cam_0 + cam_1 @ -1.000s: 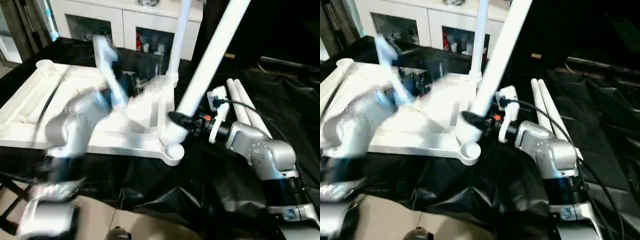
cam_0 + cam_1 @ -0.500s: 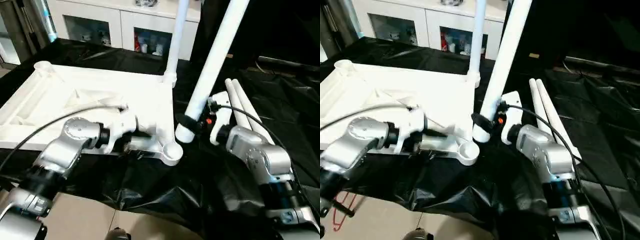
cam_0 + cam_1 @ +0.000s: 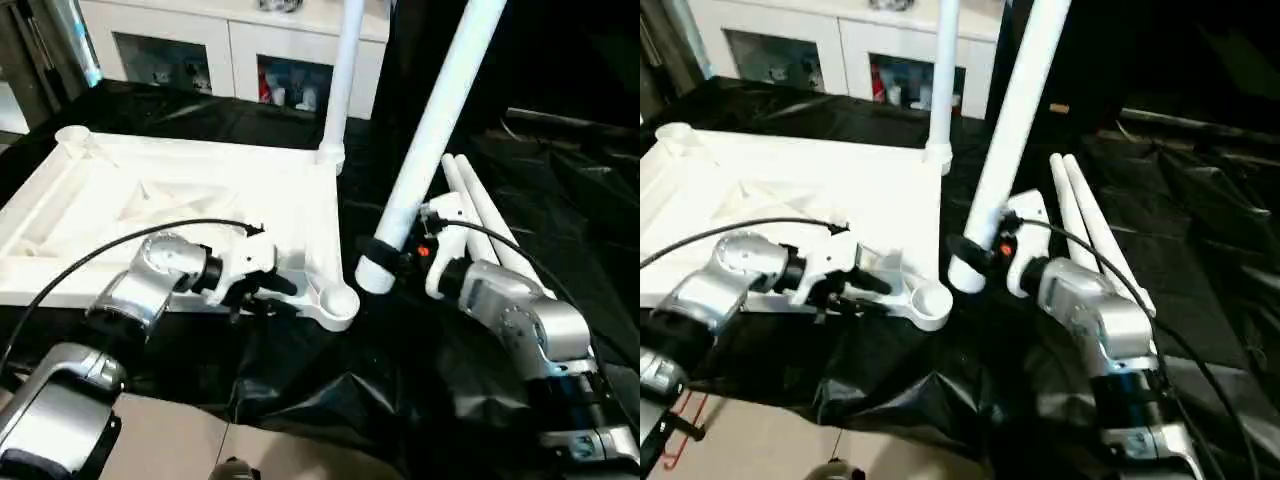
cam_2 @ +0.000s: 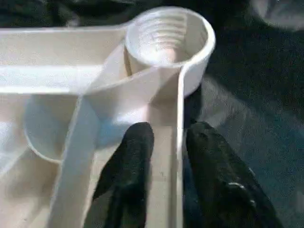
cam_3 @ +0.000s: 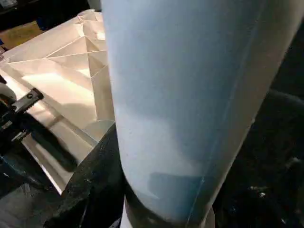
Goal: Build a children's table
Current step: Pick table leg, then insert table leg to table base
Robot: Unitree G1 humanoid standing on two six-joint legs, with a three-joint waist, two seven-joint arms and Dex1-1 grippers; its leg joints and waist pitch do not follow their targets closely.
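Note:
The white table top (image 3: pixel 150 190) lies underside up on black sheeting. One white leg (image 3: pixel 343 70) stands upright in its far right corner. My right gripper (image 3: pixel 385 255) is shut on the thick end of a second leg (image 3: pixel 430 130), which leans up and to the right, its base hanging just right of the near right corner socket (image 3: pixel 338 300). My left gripper (image 4: pixel 168 133) is closing on a rib of the table top just left of that threaded socket (image 4: pixel 166 35), one finger (image 4: pixel 137 142) on each side of the rib. The held leg (image 5: pixel 190 95) looms close in the right wrist view.
Two spare white legs (image 3: pixel 480 215) lie side by side on the black sheet to the right of my right arm. A white cabinet with glass doors (image 3: pixel 200 50) stands behind the table top. Tiled floor (image 3: pixel 170 440) shows at the front.
My left arm has swung down from above the table top and its gripper is closing on the rib at the near right corner. The held leg's base has shifted slightly right.

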